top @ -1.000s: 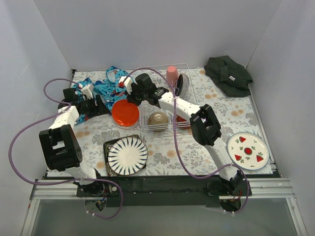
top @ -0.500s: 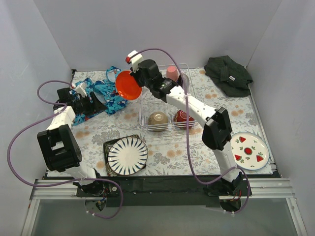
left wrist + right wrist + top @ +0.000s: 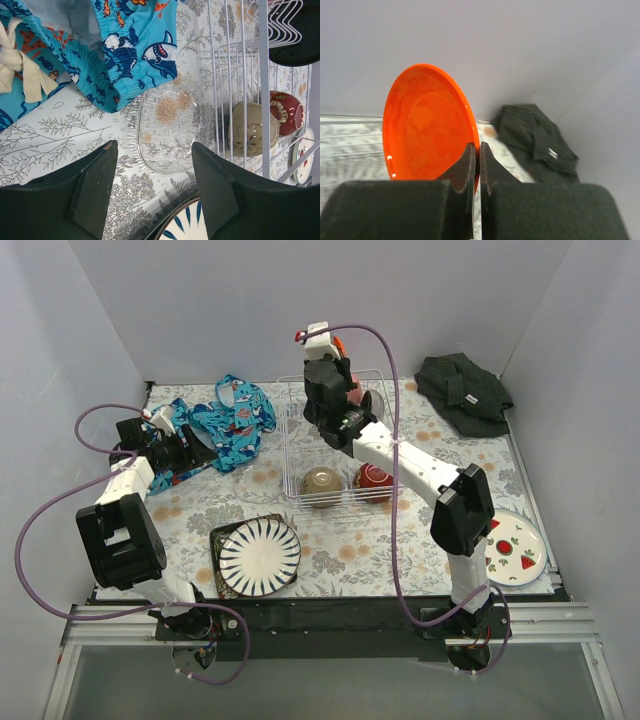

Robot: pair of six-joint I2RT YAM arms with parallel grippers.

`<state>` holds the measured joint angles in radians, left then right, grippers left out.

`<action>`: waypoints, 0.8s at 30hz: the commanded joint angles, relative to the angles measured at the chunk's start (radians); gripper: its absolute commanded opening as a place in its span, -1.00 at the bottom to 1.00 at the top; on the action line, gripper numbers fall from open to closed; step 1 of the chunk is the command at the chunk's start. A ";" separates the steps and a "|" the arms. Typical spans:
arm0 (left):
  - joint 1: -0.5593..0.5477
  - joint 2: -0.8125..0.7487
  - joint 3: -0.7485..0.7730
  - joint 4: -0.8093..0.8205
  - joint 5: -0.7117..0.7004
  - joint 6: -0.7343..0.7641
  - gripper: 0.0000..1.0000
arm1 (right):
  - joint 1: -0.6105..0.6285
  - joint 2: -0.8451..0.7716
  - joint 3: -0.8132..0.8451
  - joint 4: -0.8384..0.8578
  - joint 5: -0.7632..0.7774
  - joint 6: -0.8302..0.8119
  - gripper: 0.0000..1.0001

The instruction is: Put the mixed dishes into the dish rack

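**Orange plate held on edge above the rack**

- Right hand point(image 3: 479, 150): fingers pinched narrow on the rim of the orange plate point(image 3: 427, 125). The plate stands on edge, lifted in the air near the far end of the dish rack point(image 3: 300, 435).
- Left hand point(image 3: 154, 147): fingers spread wide and holding nothing. It hangs to the left of a clear glass dish point(image 3: 170, 130) that lies just left of the rack, beside the blue patterned cloth point(image 3: 225, 420) at the far-left corner of the surface point(image 3: 420, 455).
- Rack contents: cream bowl point(image 3: 322, 482) and dark red bowl point(image 3: 375, 478) side by side at the near end. The pink cup point(image 3: 355, 395) and black dish point(image 3: 295, 35) sit at the far end.
- Near edge, left of centre: black-striped white plate point(image 3: 259, 555) lying on the dark square plate point(image 3: 214, 575).
- Near-right corner: watermelon-print white plate point(image 3: 520, 545), partly behind the right arm.
- Far-right corner: dark green-black cloth point(image 3: 465, 390), crumpled
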<state>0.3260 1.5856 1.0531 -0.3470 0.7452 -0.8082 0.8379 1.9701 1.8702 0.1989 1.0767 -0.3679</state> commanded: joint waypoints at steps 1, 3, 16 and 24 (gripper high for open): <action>0.004 -0.030 -0.016 -0.006 -0.015 -0.003 0.21 | -0.014 0.082 0.056 0.116 0.242 -0.141 -0.97; 0.004 -0.032 -0.019 -0.013 -0.014 -0.003 0.21 | -0.025 0.102 0.070 0.116 0.249 -0.166 -0.97; 0.004 -0.032 -0.064 -0.035 -0.015 0.011 0.21 | -0.083 0.161 0.060 0.108 0.252 -0.253 -0.97; 0.002 -0.032 -0.079 -0.027 -0.014 0.000 0.21 | -0.088 0.196 0.093 -0.064 0.220 -0.116 -0.97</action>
<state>0.3260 1.5856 0.9901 -0.3836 0.7303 -0.8093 0.7475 2.1574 1.9018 0.2131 1.2987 -0.5865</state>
